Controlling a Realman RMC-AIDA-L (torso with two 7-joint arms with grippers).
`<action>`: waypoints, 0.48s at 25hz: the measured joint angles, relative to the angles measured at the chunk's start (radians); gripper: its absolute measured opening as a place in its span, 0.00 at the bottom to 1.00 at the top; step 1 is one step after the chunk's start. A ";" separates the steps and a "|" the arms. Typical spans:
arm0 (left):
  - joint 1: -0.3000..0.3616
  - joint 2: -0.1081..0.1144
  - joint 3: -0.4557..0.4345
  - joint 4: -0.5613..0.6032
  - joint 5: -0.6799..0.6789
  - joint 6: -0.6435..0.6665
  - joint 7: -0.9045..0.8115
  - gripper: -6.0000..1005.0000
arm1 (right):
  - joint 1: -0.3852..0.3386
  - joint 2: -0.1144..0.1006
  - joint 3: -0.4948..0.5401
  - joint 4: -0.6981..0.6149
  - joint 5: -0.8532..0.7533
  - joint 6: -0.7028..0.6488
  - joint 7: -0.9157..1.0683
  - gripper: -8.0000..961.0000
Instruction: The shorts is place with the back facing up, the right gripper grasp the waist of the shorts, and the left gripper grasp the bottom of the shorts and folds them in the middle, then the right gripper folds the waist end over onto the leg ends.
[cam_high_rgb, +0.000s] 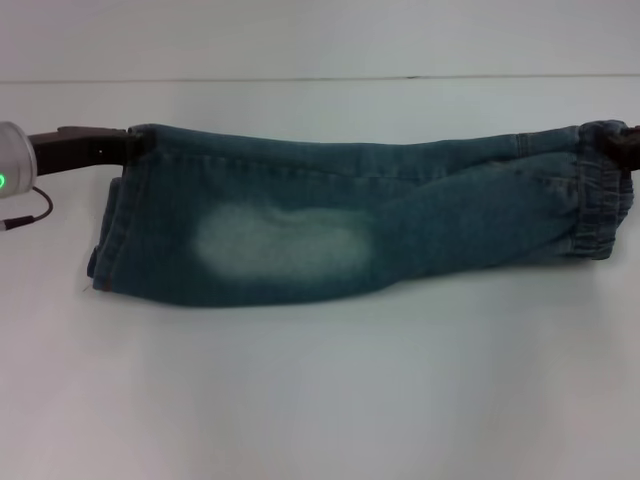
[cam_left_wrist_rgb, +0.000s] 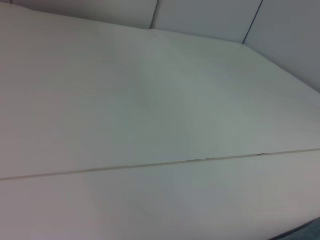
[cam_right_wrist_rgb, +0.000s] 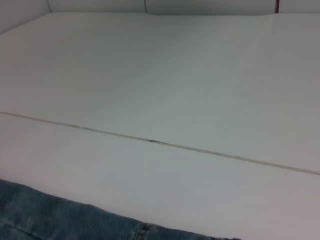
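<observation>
White table (cam_high_rgb: 320, 400) with one thin seam across the far side, pale wall behind. Shorts (cam_high_rgb: 340, 225) lie along it already folded lengthwise, pale faded patch up, leg hems at left, elastic waist at right. Left claw (cam_high_rgb: 118, 146) sits at the hem corner, right claw (cam_high_rgb: 622, 145) at the waistband; both are clamped. Denim looks soft, floppy, moderately heavy, so pinch the thick waistband. No readable labels or writing
</observation>
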 joint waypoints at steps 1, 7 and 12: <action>0.001 -0.004 0.004 0.000 0.000 -0.012 0.000 0.05 | 0.000 0.001 -0.005 0.000 0.000 0.003 0.001 0.10; 0.013 -0.034 0.036 0.017 0.000 -0.085 -0.006 0.05 | 0.003 0.002 -0.027 0.001 -0.001 0.008 0.011 0.10; 0.016 -0.040 0.054 0.015 0.000 -0.121 -0.007 0.11 | 0.003 0.002 -0.029 0.003 -0.001 0.008 0.012 0.20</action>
